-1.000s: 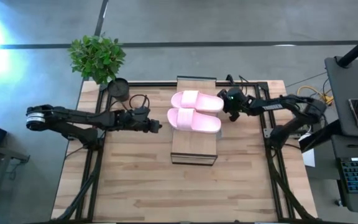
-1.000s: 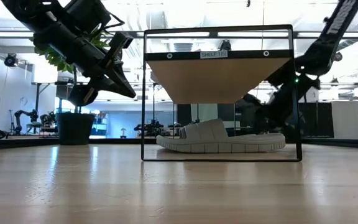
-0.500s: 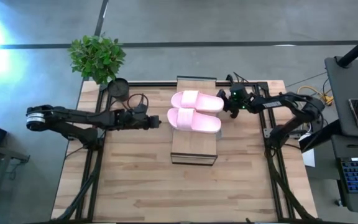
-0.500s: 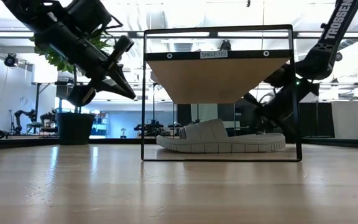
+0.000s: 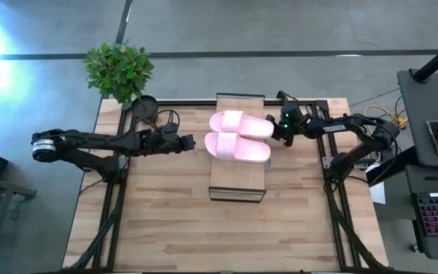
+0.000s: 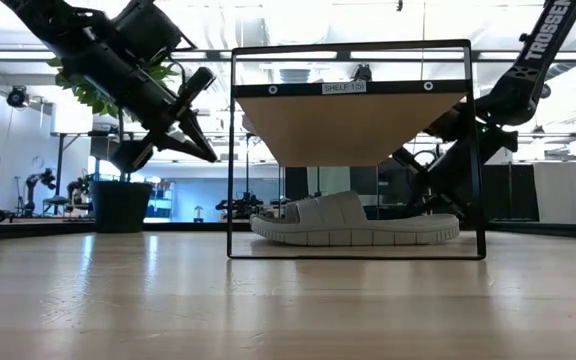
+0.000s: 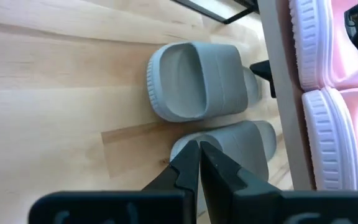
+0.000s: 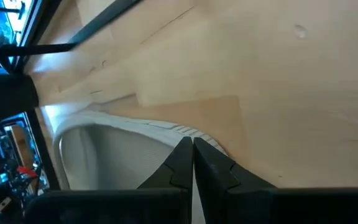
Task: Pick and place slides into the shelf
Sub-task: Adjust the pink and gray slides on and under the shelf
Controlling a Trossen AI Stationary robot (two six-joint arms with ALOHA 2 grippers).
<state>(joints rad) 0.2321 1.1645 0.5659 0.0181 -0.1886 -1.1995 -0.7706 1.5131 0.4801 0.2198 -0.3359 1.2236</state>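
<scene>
Slides [image 5: 239, 135] btwn both grippers, untouched.

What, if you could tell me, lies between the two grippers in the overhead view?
The shelf with two pink slides on top lies between the left gripper and the right gripper.

Closed left fingers [image 7: 199, 163] over two grey-green slides [image 7: 197, 81] beside the shelf's pink pair [image 7: 334, 93].

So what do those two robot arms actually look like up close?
Both are thin, black, jointed metal arms with loose black cables. The left gripper and right gripper each end in two dark, pointed fingers. The right arm carries white lettering and a small green light.
</scene>
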